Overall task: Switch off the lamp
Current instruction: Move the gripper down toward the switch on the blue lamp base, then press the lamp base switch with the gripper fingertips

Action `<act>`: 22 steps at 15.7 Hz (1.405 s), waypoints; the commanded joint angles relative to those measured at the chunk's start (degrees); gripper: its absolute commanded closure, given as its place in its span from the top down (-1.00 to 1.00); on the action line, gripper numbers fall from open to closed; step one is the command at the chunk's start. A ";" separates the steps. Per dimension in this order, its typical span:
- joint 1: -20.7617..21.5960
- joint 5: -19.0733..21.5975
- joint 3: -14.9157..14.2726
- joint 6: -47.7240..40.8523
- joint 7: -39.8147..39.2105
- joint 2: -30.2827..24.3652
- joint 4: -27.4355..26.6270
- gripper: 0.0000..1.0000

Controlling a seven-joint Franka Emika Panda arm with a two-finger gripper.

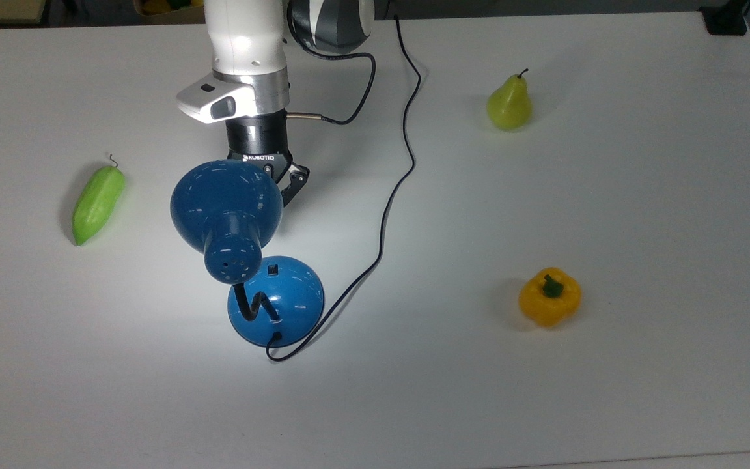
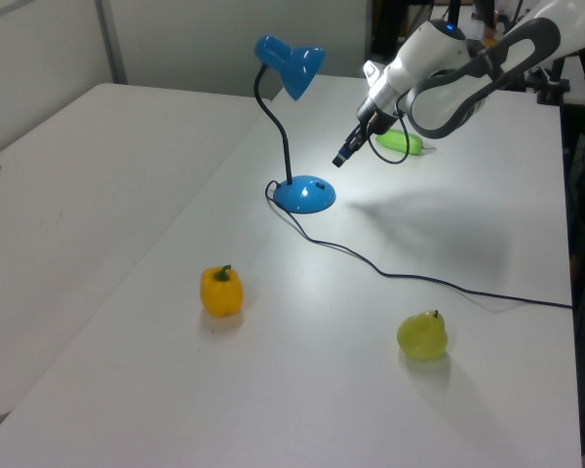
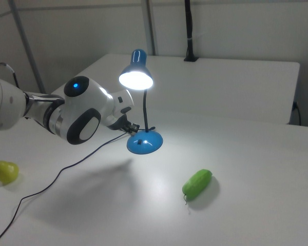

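The lamp (image 1: pixel 238 221) stands near the middle of the white surface (image 1: pixel 609 404), its domed blue base (image 2: pixel 304 195) flat on the top and its bent black gooseneck (image 2: pixel 278 136) carrying the bell-shaped shade (image 3: pixel 136 72) high above the surface. In the right view the shade's mouth glows bright, and a pool of light falls on the surface around the base. A small dark switch (image 1: pixel 273 268) sits on the base on the side toward the arm. The black cord (image 1: pixel 388 202) leaves the base at its far side from the arm, loops, and runs up across the surface toward the top view's upper edge. The robot arm (image 1: pixel 245 58) reaches in from the top view's upper edge, and its pincer (image 2: pixel 342 155) hangs in the air just above and beside the base in the left view, its tip pointing down toward the switch side without touching it. In the top view the shade hides most of the pincer, so that one black finger (image 1: pixel 292 185) shows past the shade's rim. In the left view the fingers look pressed together into a single dark tip with nothing between them. A green cucumber-like vegetable (image 1: pixel 97 203) lies well off at the top view's left, a green pear (image 1: pixel 509 103) stands at the top view's upper right, and a yellow bell pepper (image 1: pixel 549 297) sits at the top view's lower right, all well apart from the lamp.
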 commanded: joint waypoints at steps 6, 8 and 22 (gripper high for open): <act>0.45 0.94 -0.25 8.26 0.07 8.02 5.39 -1.00; 0.36 0.59 -0.25 8.35 0.07 8.90 5.57 -1.00; 0.80 0.23 0.36 12.04 -0.01 11.54 6.80 -1.00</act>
